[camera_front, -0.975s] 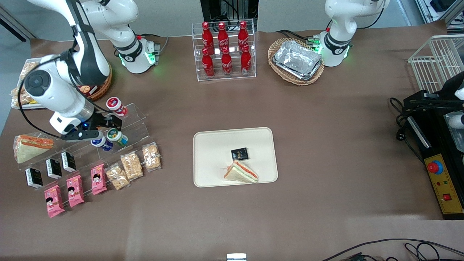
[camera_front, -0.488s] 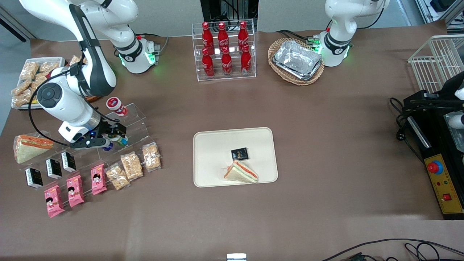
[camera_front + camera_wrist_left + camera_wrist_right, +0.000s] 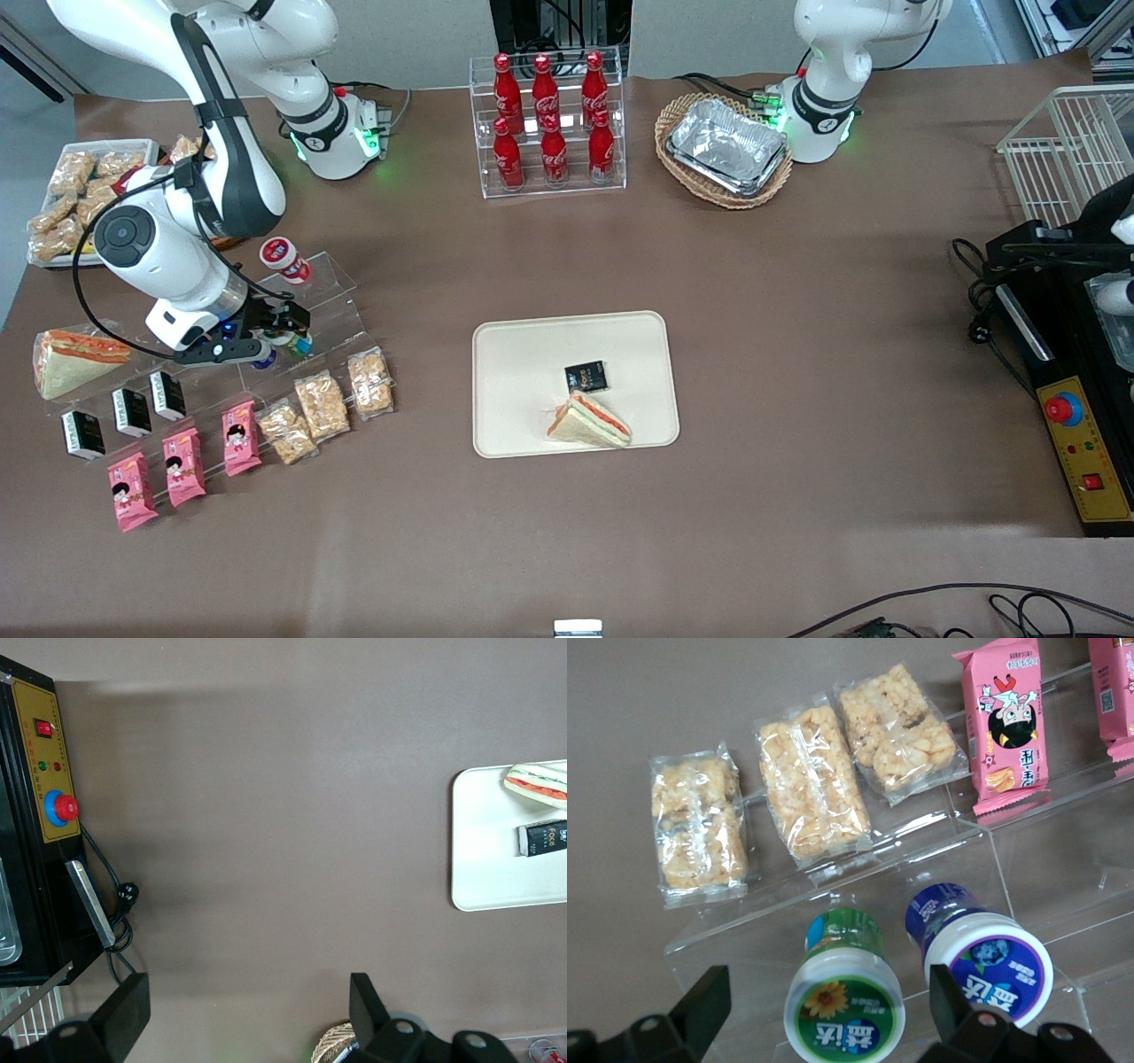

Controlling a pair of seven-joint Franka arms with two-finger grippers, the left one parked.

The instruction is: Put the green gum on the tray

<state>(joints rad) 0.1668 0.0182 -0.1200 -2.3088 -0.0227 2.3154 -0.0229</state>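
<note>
While my gripper [image 3: 824, 1010] straddles the green gum [image 3: 844, 989] spread wide, nothing's grasped; the tray [image 3: 523, 372] awaits it.

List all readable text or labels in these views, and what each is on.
"益达": lid of the green gum, which stands between the open gripper fingers.
"益达": lid of the blue gum beside it.
"Face": black packet on the tray.
Coca-Cola script: red bottles in the clear rack, too small to spell out.
Pink snack packs: print unreadable.
</note>
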